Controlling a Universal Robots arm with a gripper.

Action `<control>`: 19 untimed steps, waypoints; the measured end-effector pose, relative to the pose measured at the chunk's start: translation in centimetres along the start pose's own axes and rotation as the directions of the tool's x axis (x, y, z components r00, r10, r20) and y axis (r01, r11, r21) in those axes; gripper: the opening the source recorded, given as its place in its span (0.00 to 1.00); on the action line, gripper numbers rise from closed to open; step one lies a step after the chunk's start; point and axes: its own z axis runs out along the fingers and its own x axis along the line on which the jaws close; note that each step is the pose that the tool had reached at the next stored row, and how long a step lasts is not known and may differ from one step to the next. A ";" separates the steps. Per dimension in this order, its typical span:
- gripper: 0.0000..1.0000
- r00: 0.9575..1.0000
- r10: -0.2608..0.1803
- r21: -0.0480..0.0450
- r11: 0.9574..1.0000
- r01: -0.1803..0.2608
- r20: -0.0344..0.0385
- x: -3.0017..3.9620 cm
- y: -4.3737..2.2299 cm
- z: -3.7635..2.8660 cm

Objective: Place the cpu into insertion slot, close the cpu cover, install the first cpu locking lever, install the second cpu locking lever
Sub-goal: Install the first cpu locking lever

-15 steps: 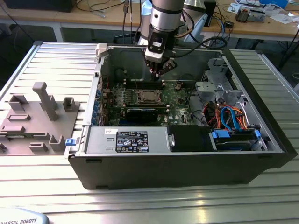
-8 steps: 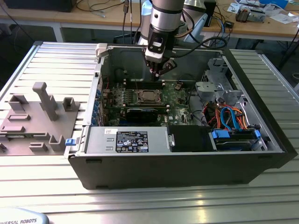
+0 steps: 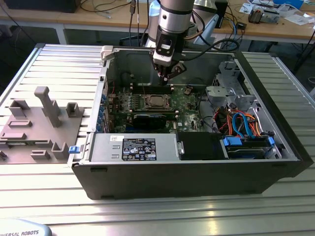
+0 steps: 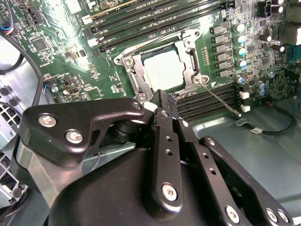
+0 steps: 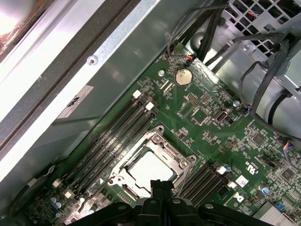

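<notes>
Grey aluminium table (image 3: pixel 49 196) carries a black computer case (image 3: pixel 197 177), its side open, in the exterior view. The robot arm (image 3: pixel 174 19) reaches down into the case above the green motherboard (image 3: pixel 189 105). Its gripper (image 3: pixel 166 77) (image 4: pixel 162 94) hangs over the board near the insertion slot (image 4: pixel 123 61), fingers pressed together and gripping nothing. In both wrist views the cpu cover (image 4: pixel 192 59) (image 5: pixel 164 146) lies flat on the slot, framing the cpu (image 4: pixel 164 70) (image 5: pixel 148 169), which sits in the socket, silver top showing. A thin wire lever (image 4: pixel 218 100) angles away from one socket corner across the memory slots.
</notes>
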 end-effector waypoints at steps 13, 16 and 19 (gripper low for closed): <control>0.11 1.000 -0.009 0.000 1.000 0.009 0.000 0.00 0.00 0.01; 0.11 1.000 -0.011 0.000 1.000 0.011 0.000 0.00 0.00 0.02; 0.11 1.000 -0.013 0.000 1.000 0.013 0.001 0.00 0.00 0.02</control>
